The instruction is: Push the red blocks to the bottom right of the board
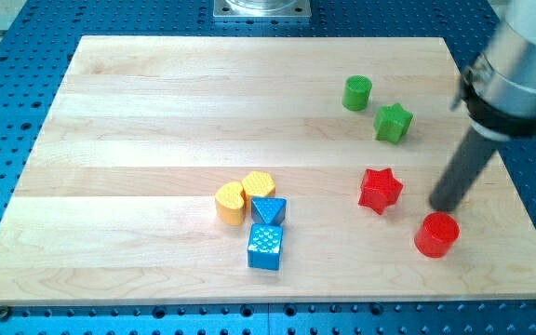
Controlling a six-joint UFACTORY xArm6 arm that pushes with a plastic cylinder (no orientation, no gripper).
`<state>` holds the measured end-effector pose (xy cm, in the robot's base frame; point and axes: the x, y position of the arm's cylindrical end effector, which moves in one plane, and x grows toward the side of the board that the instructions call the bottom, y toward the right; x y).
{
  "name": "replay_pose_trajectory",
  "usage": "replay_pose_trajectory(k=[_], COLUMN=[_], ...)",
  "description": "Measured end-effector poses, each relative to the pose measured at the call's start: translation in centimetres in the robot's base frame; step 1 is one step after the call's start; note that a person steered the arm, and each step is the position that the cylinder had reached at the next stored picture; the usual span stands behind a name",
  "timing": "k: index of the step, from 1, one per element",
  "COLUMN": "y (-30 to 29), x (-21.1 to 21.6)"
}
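Resting my tip at the red cylinder's top edge, right of the red star; needing centred, slow pushing; no claw showing

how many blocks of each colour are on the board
red: 2, star and cylinder
green: 2, cylinder and star
yellow: 2, one and another, touching
blue: 2, triangle and cube
total: 8
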<state>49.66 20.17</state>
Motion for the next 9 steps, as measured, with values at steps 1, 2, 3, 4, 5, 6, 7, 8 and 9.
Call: replay_pose_trajectory(k=[1, 2, 3, 4, 5, 6, 7, 8, 9], y=[-3.4, -6.4, -5.9, -8.1, -10.5, -6.3, -3.9, -7.8, -10.1], x=[-3.0, -2.2, 0.0, -3.0, 1.5, 4.4, 4.7, 1.5, -6.8])
